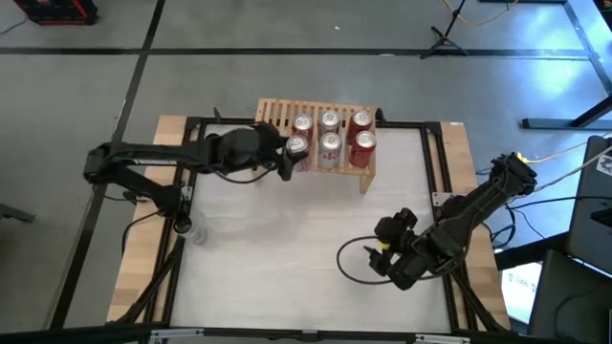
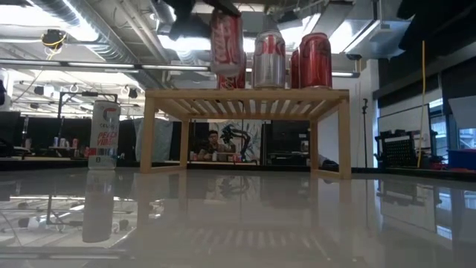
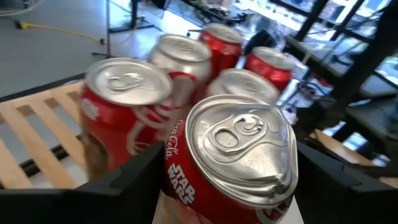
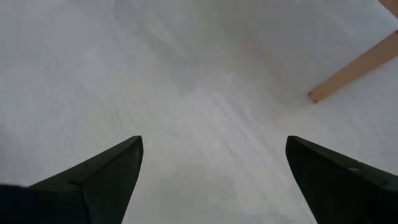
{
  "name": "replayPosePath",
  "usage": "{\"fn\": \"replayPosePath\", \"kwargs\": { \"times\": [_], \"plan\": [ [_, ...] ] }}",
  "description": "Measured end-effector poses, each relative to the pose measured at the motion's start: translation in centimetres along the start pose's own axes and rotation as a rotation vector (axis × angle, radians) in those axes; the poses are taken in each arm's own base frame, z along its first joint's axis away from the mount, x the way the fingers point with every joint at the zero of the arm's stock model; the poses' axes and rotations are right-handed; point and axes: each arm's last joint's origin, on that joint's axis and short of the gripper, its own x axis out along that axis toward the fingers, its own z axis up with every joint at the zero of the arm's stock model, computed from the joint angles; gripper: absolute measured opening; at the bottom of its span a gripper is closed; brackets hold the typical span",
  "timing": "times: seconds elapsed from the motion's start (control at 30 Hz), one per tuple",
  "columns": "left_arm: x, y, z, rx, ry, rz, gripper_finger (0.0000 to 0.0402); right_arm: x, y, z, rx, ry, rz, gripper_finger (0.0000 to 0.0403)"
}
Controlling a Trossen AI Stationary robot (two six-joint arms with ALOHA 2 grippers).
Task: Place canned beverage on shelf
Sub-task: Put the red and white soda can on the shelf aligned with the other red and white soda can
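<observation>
Over the shelf (image 1: 316, 124), near its front edge, my left gripper (image 1: 290, 153) has a red can (image 1: 296, 146) pinched between its two fingers. From the left wrist camera I see the can's (image 3: 239, 155) silver top close up, with a dark finger (image 3: 124, 180) pressed on each side of it. I hold it by the sides so it stays upright and does not tip.

From the low camera the can (image 2: 227, 41) looks a bit above the slats, not yet sitting on them. I think it needs to go down a little before I let go.

Five other cans (image 1: 330, 143) already stand on the shelf in two rows. I am bringing this one to the free spot at the left end of the front row, just beside them. I must be careful, because a bump could knock them over.

One more can (image 2: 104, 134) waits on the table, off to the side of the shelf.

My right gripper (image 1: 382, 250) hangs well above the bare table (image 4: 205, 81), well apart from the shelf. Its fingers (image 4: 99, 174) are spread wide and hold nothing. It waits there so it is out of the way.
</observation>
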Motion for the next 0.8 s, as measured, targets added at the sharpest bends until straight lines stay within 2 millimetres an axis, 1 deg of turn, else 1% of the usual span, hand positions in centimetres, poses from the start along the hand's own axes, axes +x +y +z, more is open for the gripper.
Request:
{"fn": "replayPosePath", "kwargs": {
  "times": [0.17,0.3,0.5,0.63,0.8],
  "plan": [
    [1.6,0.7,-0.6,0.023,0.035,0.038,0.0272,0.0,0.0,0.0,0.003,0.0,0.0,0.0383],
    [2.3,1.2,-0.8,0.021,0.042,0.056,0.0272,0.0,0.0,0.0,0.006,-0.001,0.001,0.0383],
    [2.6,1.9,-0.5,0.021,0.033,0.084,0.0273,0.0,0.0,0.0,0.007,-0.011,-0.003,0.0383],
    [2.7,2.0,-0.4,0.061,0.041,0.073,0.0273,0.0,0.0,0.1,0.006,-0.024,-0.009,0.0383],
    [2.7,2.0,-0.4,0.061,0.047,0.057,0.0278,0.0,0.0,0.1,0.006,-0.024,-0.01,0.0383]
  ]
}}
